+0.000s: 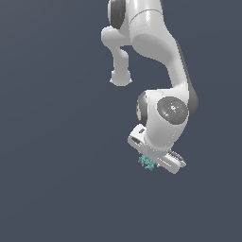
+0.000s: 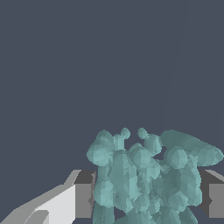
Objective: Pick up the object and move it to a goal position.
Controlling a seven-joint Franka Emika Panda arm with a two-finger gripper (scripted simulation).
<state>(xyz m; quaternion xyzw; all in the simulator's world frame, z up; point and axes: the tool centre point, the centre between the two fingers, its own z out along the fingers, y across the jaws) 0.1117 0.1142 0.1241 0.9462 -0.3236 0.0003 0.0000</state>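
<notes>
Your object is a small teal-cyan lump, knobbly and jagged, built of many rounded, faceted bumps. You see it tucked under the white gripper, far smaller than the gripper body. In the wrist view the object fills the space between the two grey finger pads, one on either side and pressed against it: the gripper is clenched on the lump. Around it you have only flat, dark slate-blue background; no desk edge or other thing shows. The glossy white arm hangs above, its upper part cut off by the frame. The lump's lower part is cut off in the wrist view.
</notes>
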